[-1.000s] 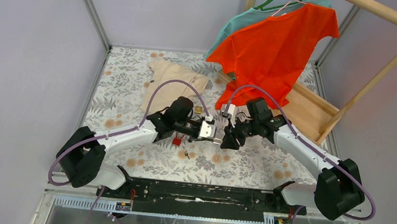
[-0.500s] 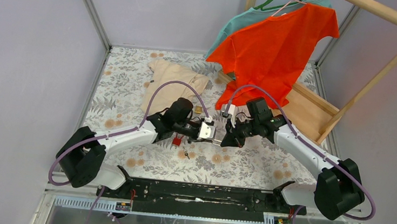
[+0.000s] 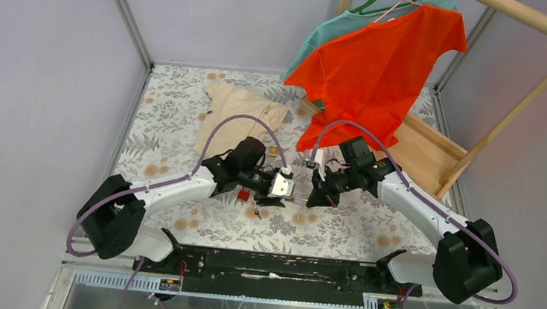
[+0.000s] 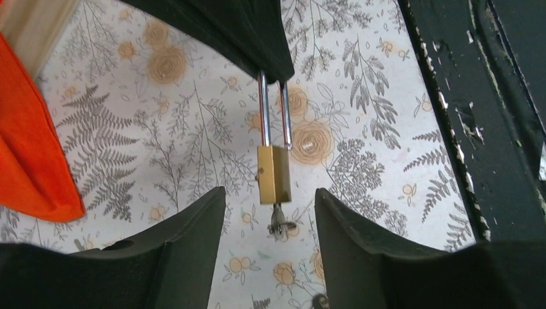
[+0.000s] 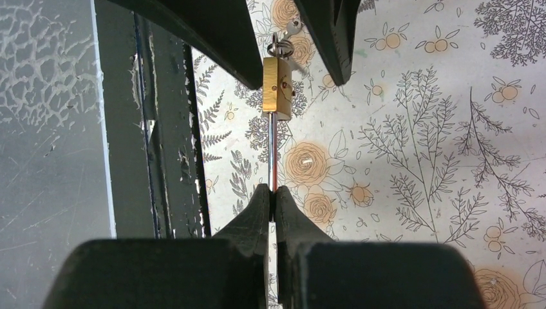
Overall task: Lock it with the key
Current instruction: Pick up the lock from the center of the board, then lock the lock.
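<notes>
A brass padlock (image 4: 273, 174) hangs in the air between my two grippers, also in the right wrist view (image 5: 277, 87) and the top view (image 3: 299, 198). My right gripper (image 5: 273, 193) is shut on its steel shackle (image 4: 273, 116). A small key (image 4: 280, 222) with a ring sticks out of the lock's bottom. My left gripper (image 4: 269, 193) is open, one finger on each side of the key and the lock's lower end, touching neither. In the top view the left gripper (image 3: 283, 186) faces the right gripper (image 3: 314, 197).
A small red item (image 3: 243, 194) and a small metal piece (image 3: 254, 213) lie on the floral cloth under the left arm. A beige garment (image 3: 240, 114) lies behind. An orange shirt (image 3: 379, 66) hangs on a wooden rack (image 3: 435, 150) at the back right. A black rail (image 3: 276, 263) runs along the front.
My left gripper has drawn back a little to the left, away from the padlock. The right gripper still holds the shackle in almost the same place.
</notes>
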`<state>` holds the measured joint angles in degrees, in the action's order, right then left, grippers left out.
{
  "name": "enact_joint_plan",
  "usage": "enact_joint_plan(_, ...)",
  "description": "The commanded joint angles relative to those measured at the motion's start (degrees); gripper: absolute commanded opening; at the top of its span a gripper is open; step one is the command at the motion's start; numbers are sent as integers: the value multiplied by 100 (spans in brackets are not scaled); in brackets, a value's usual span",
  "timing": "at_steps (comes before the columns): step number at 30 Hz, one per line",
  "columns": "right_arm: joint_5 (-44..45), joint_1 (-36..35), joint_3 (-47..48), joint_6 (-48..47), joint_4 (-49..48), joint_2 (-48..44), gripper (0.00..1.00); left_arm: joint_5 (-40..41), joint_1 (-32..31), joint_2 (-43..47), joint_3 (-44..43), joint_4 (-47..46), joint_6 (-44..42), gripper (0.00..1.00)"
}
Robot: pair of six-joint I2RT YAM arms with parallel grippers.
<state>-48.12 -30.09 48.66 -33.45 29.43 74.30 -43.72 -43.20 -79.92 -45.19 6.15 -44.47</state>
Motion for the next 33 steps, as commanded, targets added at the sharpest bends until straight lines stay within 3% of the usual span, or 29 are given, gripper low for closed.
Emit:
enact_joint_plan(1, -292, 6, 299, -218, 97, -112, 0, -136, 122, 173, -94, 164, -148, 61)
enact_joint_plan(13, -278, 12, 285, -99, -106, -272, 0, -577, 156, -91, -189, -231, 521, 50)
enact_joint_plan(27, -247, 9, 215, -64, -174, -333, 0, -760, 154, -236, -281, -456, 931, 31)
enact_joint_plan(33, -26, 11, 143, 0, -364, -441, 0, -887, 158, -283, -355, -204, 865, 7)
